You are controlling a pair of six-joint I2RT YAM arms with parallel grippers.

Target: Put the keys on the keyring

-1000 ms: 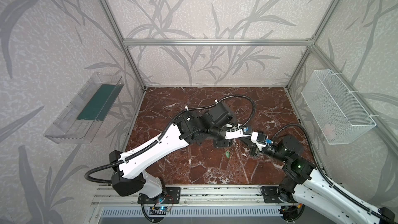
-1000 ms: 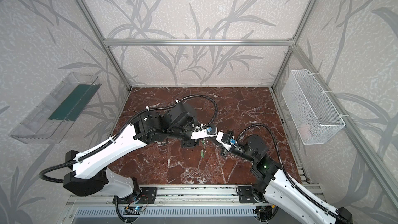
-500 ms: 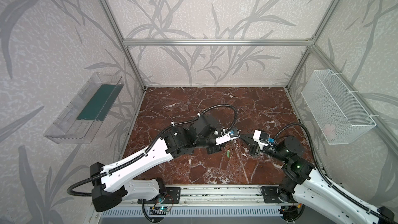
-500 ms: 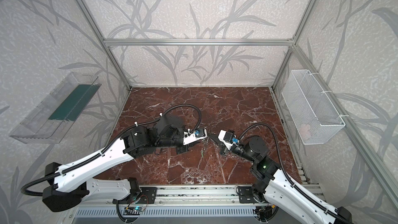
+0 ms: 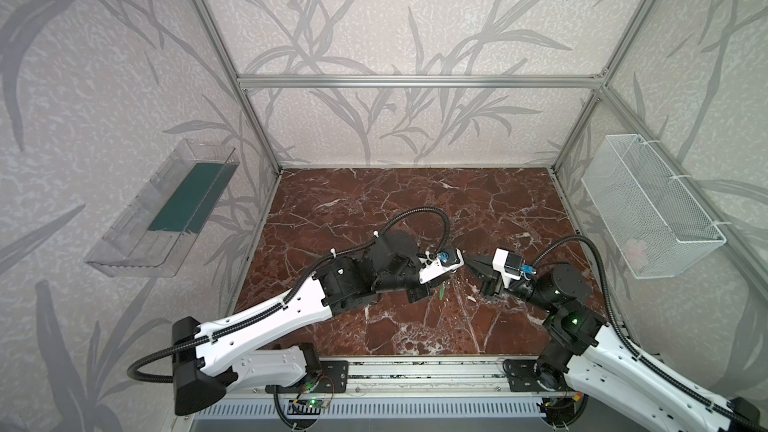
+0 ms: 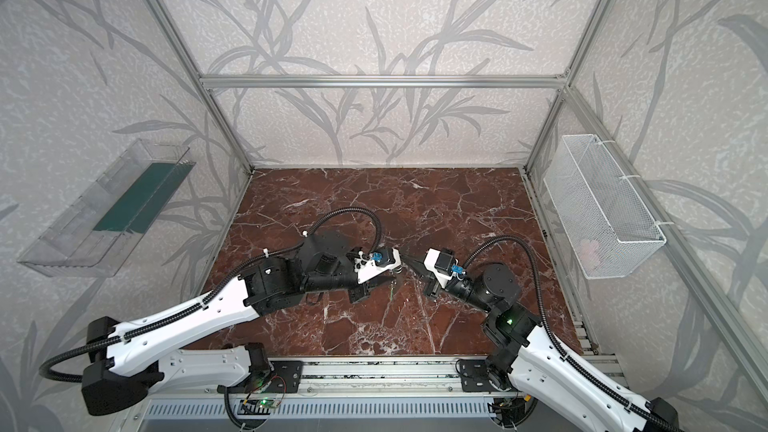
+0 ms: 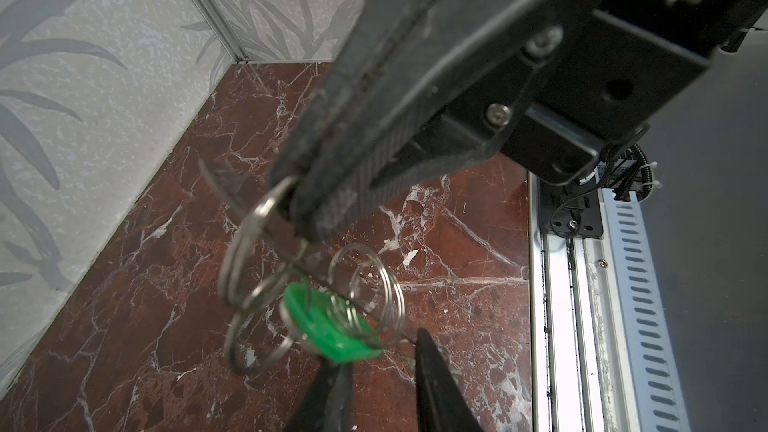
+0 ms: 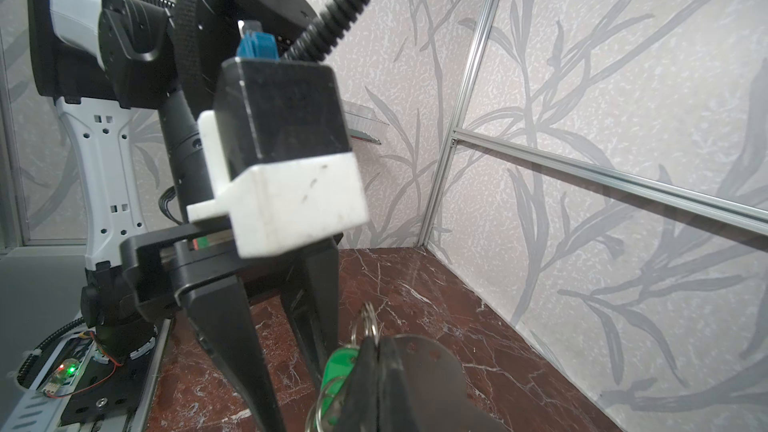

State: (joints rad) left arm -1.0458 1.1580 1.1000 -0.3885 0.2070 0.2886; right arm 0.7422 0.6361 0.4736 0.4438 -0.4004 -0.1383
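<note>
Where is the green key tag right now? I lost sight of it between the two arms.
The green key tag hangs on wire rings below the shut right gripper, above the marble floor mid-table; the left gripper sits just beside it.

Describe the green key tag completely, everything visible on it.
The green key tag is a small oblong of bright, glossy plastic, hanging above the marble floor rather than lying on it. In the left wrist view it hangs tilted among several linked wire rings of silvery metal, which dangle from the shut right gripper. The left gripper's fingers stand apart just beside it; whether they touch it cannot be told. In a top view it shows only as a green sliver.
</note>
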